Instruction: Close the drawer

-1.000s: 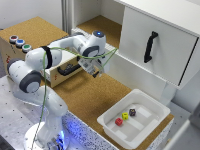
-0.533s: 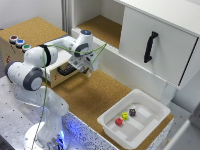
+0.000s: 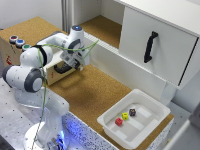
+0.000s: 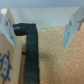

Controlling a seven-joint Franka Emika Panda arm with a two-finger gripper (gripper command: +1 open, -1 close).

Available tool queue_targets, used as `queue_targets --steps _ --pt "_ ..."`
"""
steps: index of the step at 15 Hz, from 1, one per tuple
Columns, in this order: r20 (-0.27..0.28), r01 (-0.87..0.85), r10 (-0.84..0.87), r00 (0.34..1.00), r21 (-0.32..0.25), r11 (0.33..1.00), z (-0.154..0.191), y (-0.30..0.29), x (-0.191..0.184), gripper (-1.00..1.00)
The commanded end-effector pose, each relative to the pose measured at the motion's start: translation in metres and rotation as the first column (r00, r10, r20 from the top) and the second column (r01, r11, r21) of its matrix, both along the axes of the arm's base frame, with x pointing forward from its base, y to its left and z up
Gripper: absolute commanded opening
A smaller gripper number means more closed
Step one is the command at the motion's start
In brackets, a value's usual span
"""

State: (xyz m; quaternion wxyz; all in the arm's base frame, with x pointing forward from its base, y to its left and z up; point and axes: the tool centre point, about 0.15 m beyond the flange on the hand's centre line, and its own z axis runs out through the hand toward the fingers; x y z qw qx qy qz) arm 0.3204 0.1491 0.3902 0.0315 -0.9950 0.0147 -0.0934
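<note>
Cork-topped table [image 3: 95,95] fills the middle of the frame, and the arm has swung left over the last second, so the gripper [image 3: 75,61] now sits right at the little wooden drawer [image 3: 61,70] at centre-left. Wrist view shows the claw spread wide, with the black handle [image 4: 31,50] between the fingers [image 4: 71,30], nothing pinched. Drawer front still stands well out from its box [image 3: 15,50], so I'd guess the push has far to go.
</note>
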Motion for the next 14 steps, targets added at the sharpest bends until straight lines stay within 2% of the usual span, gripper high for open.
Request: queue_targets --steps 1,5,9,10,14 --pt "-0.024 0.044 -0.044 0.999 0.007 0.999 -0.043 0.021 -0.004 1.00" --pt "-0.066 0.081 -0.080 0.995 0.001 0.997 -0.079 0.007 0.005 1.00" --pt "-0.082 0.079 -0.076 0.994 0.029 0.996 -0.087 -0.001 0.014 1.00" --pt "-0.084 0.069 -0.067 0.994 0.023 0.997 -0.088 0.000 0.017 -1.00" --pt "-0.075 0.012 -0.011 0.997 0.016 1.000 -0.084 0.007 0.028 -1.00"
